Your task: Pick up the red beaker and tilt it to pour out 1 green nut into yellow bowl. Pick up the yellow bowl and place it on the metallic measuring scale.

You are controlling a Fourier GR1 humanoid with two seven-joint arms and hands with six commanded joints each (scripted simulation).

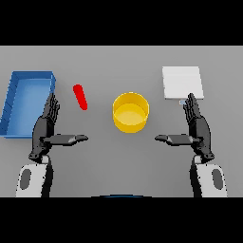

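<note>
The red beaker (80, 97) is a slim red shape on the grey table, left of centre. The yellow bowl (130, 112) stands in the middle; I see nothing inside it. The metallic measuring scale (182, 82) is a pale square plate at the back right. My left hand (46, 129) hovers open at the left, fingers straight and thumb pointing inward, just below and left of the beaker. My right hand (197, 128) mirrors it at the right, open, its fingertips close to the scale's front edge. No green nut is visible.
A blue rectangular bin (14, 95) sits at the far left, right beside my left hand.
</note>
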